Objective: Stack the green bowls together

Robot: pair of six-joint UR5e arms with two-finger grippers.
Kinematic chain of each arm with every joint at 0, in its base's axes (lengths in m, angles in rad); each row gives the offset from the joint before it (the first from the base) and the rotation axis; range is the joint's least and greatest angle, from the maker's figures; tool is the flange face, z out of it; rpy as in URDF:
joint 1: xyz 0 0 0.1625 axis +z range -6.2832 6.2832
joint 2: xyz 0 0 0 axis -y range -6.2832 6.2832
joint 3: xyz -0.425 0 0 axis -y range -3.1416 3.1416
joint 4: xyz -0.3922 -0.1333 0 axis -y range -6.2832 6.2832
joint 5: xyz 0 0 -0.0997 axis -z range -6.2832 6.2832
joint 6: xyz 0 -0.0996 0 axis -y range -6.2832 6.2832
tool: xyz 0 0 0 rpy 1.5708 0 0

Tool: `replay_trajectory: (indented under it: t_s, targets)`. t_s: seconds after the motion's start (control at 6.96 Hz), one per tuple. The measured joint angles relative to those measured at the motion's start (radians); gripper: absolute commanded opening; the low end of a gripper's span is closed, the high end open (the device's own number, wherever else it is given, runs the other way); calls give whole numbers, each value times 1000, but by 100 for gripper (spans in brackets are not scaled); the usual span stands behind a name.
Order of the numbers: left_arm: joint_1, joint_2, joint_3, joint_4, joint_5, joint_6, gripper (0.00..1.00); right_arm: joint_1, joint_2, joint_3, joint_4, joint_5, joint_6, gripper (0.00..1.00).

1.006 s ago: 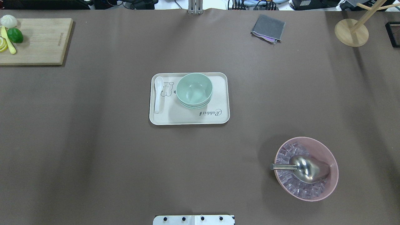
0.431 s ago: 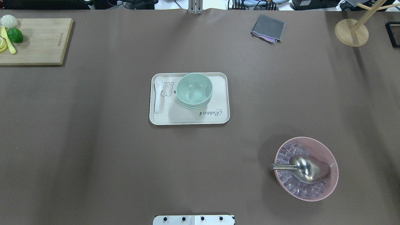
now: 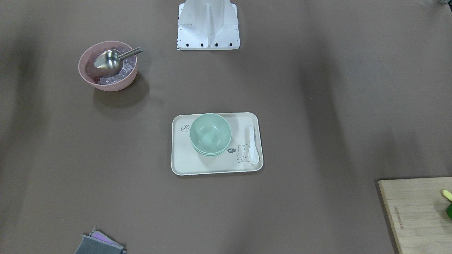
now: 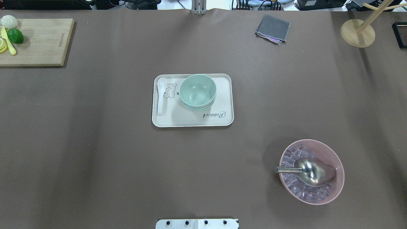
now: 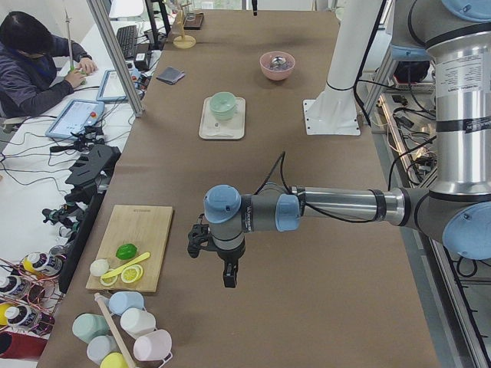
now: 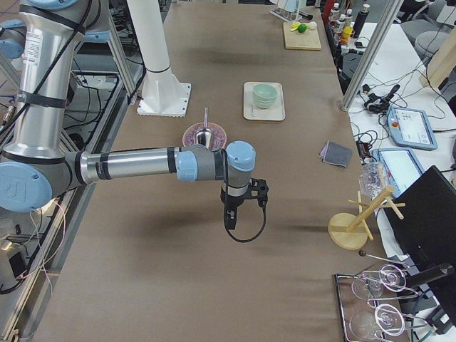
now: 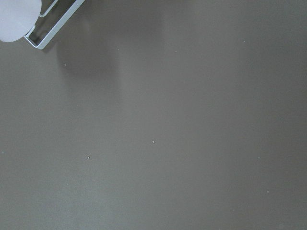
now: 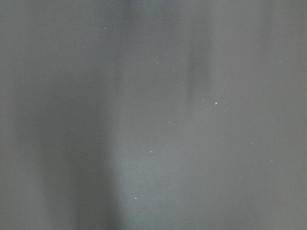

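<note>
Three pale mint-green bowls [image 4: 197, 92] sit nested in one stack on a cream tray [image 4: 190, 122] at mid table, also in the front-facing view [image 3: 210, 134] and both side views [image 5: 223, 101] [image 6: 265, 93]. No gripper appears in the overhead or front-facing views. My left gripper [image 5: 228, 272] hangs over bare table near the cutting board, far from the tray. My right gripper [image 6: 229, 217] hangs over bare table past the pink bowl. I cannot tell whether either is open or shut. The right wrist view shows only brown table; the left also shows a white object with a metal frame in a corner.
A white spoon [image 4: 161, 95] lies on the tray's left side. A pink bowl [image 4: 337, 159] of ice holds a metal scoop [image 4: 313, 171] at the near right. A cutting board [image 4: 41, 41], grey cloth [image 4: 272, 28] and wooden stand [image 4: 357, 33] are at the far edge.
</note>
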Motion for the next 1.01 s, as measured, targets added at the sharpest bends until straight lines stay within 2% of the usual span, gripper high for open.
replay_trajectory:
  t_s: [1.01]
  targets:
    - [2,-1,-3,0,0,0,98,-21,1,0,9,0,0,100]
